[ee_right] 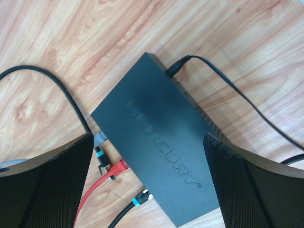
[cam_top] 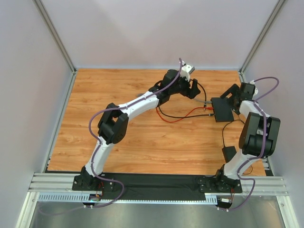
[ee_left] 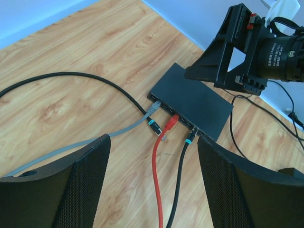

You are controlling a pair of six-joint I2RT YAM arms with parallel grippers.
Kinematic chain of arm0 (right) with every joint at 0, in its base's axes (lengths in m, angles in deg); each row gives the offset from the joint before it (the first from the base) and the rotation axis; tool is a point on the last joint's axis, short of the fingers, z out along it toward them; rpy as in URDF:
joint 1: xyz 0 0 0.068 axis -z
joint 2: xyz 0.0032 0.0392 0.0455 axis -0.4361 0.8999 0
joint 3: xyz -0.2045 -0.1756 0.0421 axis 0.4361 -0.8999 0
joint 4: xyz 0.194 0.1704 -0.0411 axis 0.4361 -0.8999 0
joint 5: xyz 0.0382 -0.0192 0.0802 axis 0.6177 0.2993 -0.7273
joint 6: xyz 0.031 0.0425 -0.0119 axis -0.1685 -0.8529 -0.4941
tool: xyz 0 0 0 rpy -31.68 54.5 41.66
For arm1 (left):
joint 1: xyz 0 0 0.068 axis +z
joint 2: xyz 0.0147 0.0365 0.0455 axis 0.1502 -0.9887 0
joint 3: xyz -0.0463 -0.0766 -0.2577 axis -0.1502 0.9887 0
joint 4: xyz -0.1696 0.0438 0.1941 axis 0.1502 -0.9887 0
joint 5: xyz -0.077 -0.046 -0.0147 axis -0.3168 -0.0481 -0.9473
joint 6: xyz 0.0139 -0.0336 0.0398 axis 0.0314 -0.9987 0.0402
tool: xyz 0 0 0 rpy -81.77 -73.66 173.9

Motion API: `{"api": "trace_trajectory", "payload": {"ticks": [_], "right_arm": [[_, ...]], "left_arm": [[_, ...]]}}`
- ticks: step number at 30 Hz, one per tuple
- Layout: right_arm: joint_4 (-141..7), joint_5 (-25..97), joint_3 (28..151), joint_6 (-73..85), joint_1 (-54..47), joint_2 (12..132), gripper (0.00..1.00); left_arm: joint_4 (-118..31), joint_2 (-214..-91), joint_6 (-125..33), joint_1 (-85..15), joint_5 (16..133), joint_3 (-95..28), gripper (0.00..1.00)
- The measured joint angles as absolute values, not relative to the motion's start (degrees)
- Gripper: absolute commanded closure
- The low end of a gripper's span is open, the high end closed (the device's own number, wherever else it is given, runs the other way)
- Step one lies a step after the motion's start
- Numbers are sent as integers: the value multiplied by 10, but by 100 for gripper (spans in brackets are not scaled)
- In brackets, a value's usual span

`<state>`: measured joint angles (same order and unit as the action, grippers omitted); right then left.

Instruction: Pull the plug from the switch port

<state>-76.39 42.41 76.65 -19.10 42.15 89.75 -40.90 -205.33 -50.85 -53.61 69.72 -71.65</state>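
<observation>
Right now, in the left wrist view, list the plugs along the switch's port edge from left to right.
Gray plug → red plug → black cable's teal-collared plug. The second black cable's plug crosses the gray one, so I leave it out.

text: "MERCURY" | on: top face of the flat matte-black rectangular switch box (ee_right: pixel 161 142) | form: raised capitals, same black as the casing | other: small white print on the black cylindrical wrist of the right arm, too small to read

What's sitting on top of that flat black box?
Nothing rests on the switch; only the word MERCURY marks its top. The open right claw hangs over it. Its underside, against the wooden table, is hidden.
</observation>
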Motion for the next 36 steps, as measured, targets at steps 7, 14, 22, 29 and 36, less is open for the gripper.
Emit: {"api": "trace_trajectory", "payload": {"ticks": [7, 14, 22, 29, 36], "right_arm": [[-765, 425, 780, -182, 432, 936, 4], [-755, 408, 781, -181, 436, 943, 13], [-691, 322, 764, -214, 437, 960, 18], [-626, 253, 746, -254, 433, 982, 20], [-572, 200, 734, -300, 430, 1006, 20]], "left_arm": [[-400, -2099, -511, -537, 689, -746, 19], [-401, -2122, -519, -543, 689, -782, 25], [-401, -2144, -541, -547, 694, -814, 29], [-411, -2166, -555, -547, 694, -818, 35], [-413, -2189, -569, -547, 675, -840, 38]]}}
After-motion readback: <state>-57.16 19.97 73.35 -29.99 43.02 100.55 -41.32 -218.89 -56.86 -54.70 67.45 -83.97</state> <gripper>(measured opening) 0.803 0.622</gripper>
